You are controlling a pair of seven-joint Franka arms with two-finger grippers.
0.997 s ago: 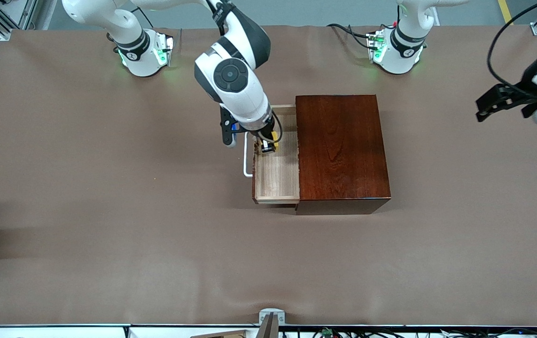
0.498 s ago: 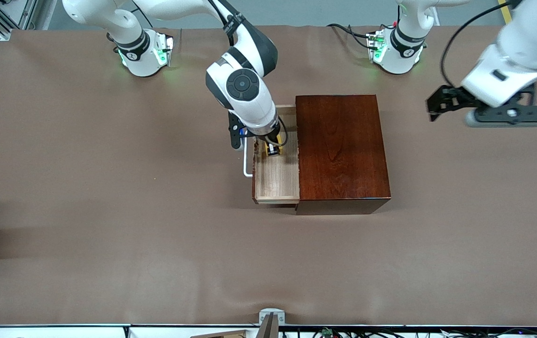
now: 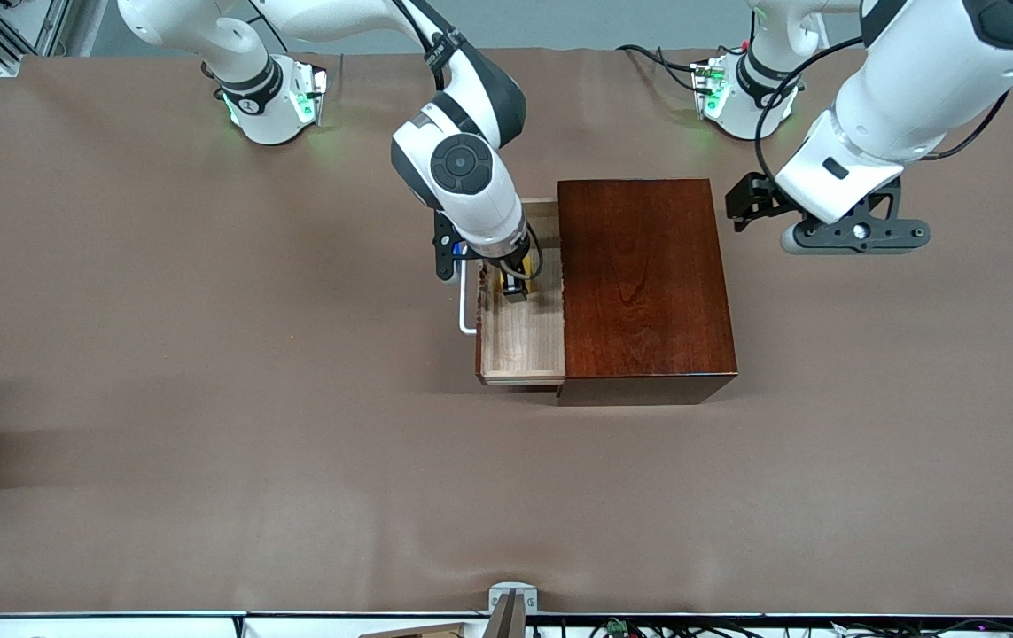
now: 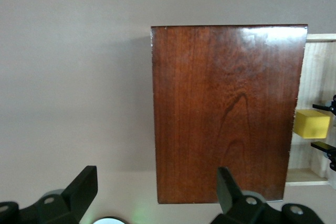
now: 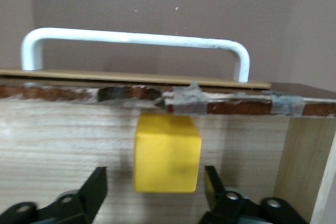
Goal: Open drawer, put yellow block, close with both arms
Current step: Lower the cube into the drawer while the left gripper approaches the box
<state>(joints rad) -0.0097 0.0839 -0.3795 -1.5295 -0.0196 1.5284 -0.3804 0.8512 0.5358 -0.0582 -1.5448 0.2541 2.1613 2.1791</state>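
I see the drawer (image 3: 521, 328) pulled out of the mahogany box (image 3: 643, 279), white bar handle (image 3: 467, 301) facing the right arm's end of the tabletop (image 3: 205, 354). The yellow block (image 5: 167, 153) sits on the drawer floor, near the drawer front. My right hand (image 3: 513, 285) is down inside the drawer, fingers (image 5: 92, 187) spread clear of the block. My left hand (image 4: 157, 192) hovers open just beside the box, over the tabletop.

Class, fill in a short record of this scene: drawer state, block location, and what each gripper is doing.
drawer: pale wooden drawer with white bar handle, pulled open from glossy mahogany box
block: small yellow cube resting on the drawer floor
right gripper: open, fingers either side of the cube, apart from it
left gripper: open, above the table beside the box
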